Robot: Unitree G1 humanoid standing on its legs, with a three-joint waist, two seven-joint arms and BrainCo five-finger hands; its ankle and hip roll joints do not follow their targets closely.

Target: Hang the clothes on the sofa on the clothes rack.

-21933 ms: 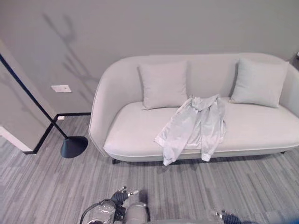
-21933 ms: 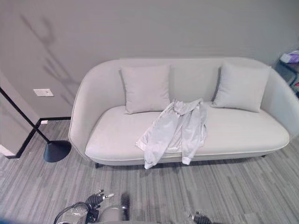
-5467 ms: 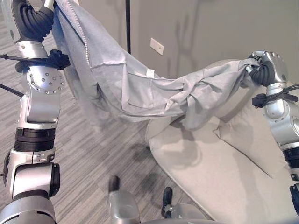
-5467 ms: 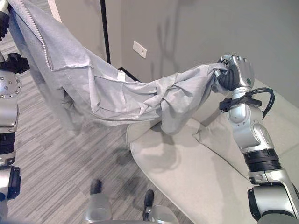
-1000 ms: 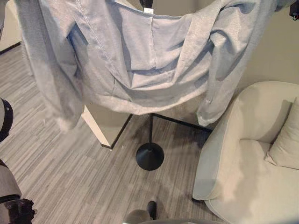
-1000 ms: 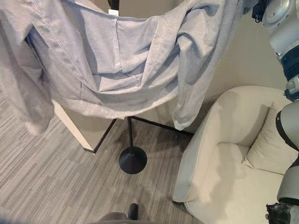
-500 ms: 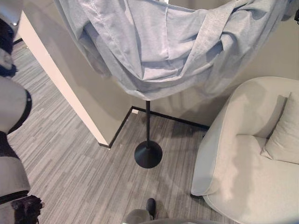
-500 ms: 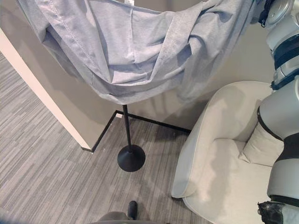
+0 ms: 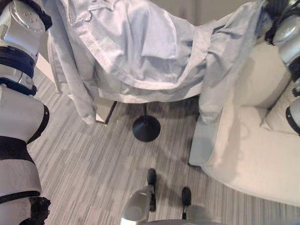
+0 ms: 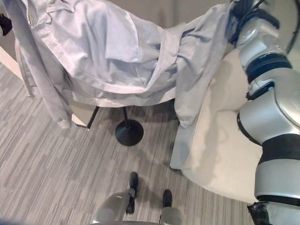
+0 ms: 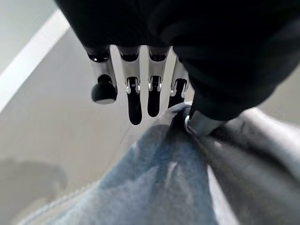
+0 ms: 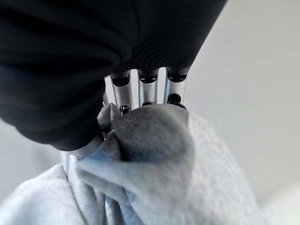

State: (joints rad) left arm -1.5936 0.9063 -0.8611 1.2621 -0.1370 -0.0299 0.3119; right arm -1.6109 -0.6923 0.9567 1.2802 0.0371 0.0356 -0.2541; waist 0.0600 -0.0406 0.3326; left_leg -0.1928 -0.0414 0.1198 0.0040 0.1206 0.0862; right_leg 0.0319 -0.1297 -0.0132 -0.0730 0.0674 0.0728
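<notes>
Both hands, left hand point(image 11: 140, 101) and right hand point(image 12: 145, 96), are clamped on the grey jacket point(image 9: 140, 51), spread above the clothes rack point(image 9: 146, 127). Best to centre its collar over the pole before either lets go.

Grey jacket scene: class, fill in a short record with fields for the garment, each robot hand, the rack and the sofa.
garment: grey jacket, held up and spread between both arms, one sleeve dangling toward the floor
left robot hand: fingers fairly straight over the cloth, thumb pressing the jacket edge
right robot hand: fingers curled into a bunched fold
clothes rack: round black base and pole showing below the jacket
sofa: bare seat, beside the rack
</notes>
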